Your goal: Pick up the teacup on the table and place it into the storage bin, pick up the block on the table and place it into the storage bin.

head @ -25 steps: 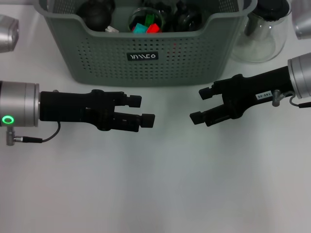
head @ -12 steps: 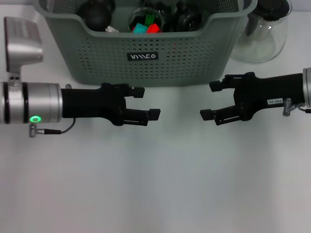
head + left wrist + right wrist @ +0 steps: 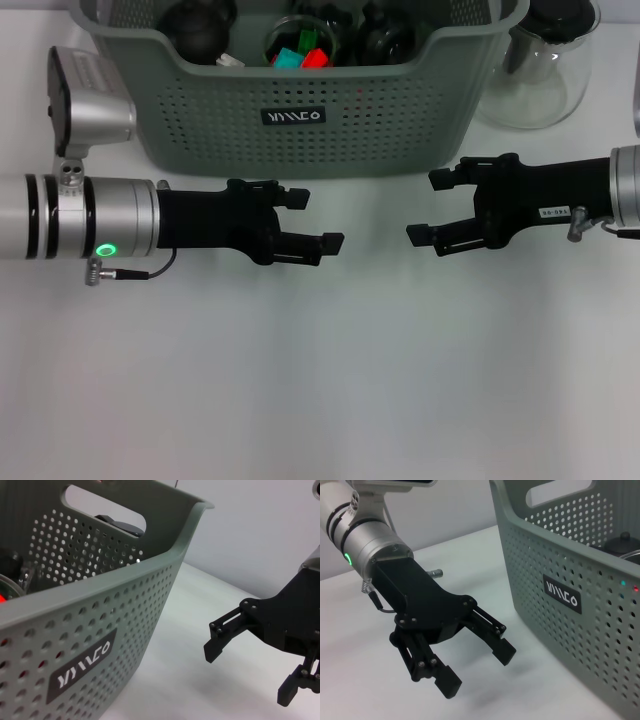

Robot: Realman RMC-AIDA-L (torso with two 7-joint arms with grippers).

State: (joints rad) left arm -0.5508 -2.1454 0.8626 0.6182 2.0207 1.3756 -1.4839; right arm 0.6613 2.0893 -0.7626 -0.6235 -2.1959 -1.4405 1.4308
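Grippers face each other across bare table (image 3: 320, 380) in the head view. The left gripper (image 3: 320, 218) has its two black fingers spread wide, empty and touching nothing; the right gripper (image 3: 432, 207) is likewise spread wide and empty, well apart from the left one. Just behind both of them stands the storage bin (image 3: 300, 110), its labelled wall toward the fingertips. Inside it sit a dark round pot (image 3: 197, 27), a glass teacup (image 3: 300, 45) holding coloured blocks (image 3: 303, 57), and another dark vessel (image 3: 385, 38). A clear carafe (image 3: 540, 70) stands behind the right gripper, beside the bin.

From the left wrist, the storage bin (image 3: 100, 625) fills the near side with its black label (image 3: 82, 667), and the right gripper (image 3: 255, 665) shows farther off, fingers parted and empty above the table.

From the right wrist, the left gripper (image 3: 477, 667) hangs wide and empty just beside the storage bin (image 3: 580, 590), not touching its wall.
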